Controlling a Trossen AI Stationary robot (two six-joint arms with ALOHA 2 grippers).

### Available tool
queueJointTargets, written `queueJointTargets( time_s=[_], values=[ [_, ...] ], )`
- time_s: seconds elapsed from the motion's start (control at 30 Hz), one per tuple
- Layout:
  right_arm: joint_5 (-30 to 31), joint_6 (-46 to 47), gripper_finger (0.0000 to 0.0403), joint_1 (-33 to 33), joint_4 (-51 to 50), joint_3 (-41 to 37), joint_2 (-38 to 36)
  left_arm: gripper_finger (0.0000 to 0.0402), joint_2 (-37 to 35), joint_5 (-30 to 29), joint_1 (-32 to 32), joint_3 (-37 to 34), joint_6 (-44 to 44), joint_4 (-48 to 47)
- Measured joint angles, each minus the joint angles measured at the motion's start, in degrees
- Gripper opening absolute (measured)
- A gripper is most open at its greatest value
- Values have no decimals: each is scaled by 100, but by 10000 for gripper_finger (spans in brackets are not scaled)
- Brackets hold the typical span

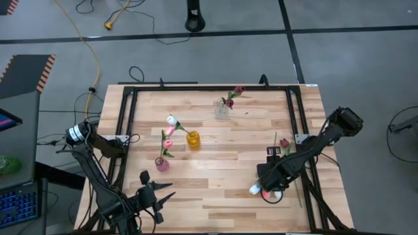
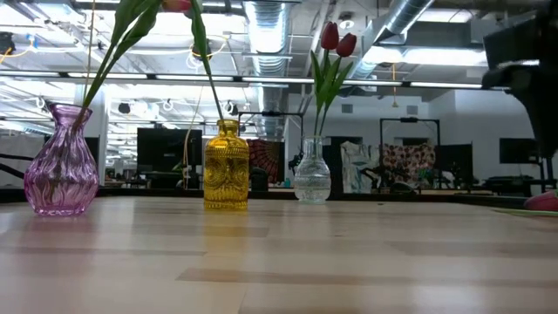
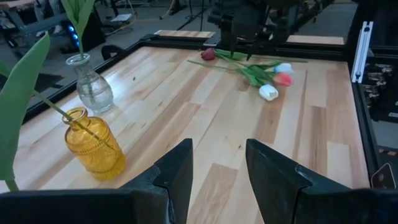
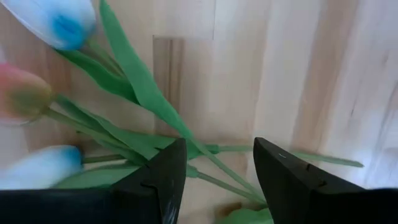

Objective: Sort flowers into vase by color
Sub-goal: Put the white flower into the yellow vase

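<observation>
Flowers point(image 3: 264, 73): loose bunch lying flat by the table's right edge, awaiting pick; right gripper point(image 4: 214, 171) spread above stems; left gripper point(image 3: 217, 165) spread, parked near-left.

I see pink vase point(image 2: 61, 170), amber vase point(image 2: 226, 166), clear vase point(image 2: 312, 172) lined along worktop point(image 2: 279, 262); red tulips point(image 2: 336, 39) upright in clear one.

No legible text, labels or signs anywhere
</observation>
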Motion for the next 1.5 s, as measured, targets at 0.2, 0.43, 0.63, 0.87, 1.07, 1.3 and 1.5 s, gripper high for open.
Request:
queueJointTargets(
  time_s=[0.2, 0.43, 0.63, 0.87, 1.07, 1.3, 1.5],
  values=[
    [-55, -65, 214, 3, 397, -361, 0, 137, 0, -10, 0, 0, -7, 4],
    [-142, -256, 214, -8, 932, -751, -2, 137, 0, -10, 0, 0, -7, 13],
    [-420, -260, 214, -8, 1266, -1072, -2, 137, 0, -10, 0, 0, -10, 19],
    [-420, -255, 212, -8, 1465, -1202, -2, 137, 0, -10, 0, 0, -10, 21],
    [-420, -255, 181, -8, 1465, -1202, -2, 137, 0, -10, 0, 0, -10, 21],
    [-422, -255, 121, -8, 1468, -1202, -2, 137, 0, -10, 0, 0, -10, 23],
    [-422, -255, 73, -8, 1481, -1198, -2, 137, 0, -10, 0, 0, -11, 33]
  ],
)
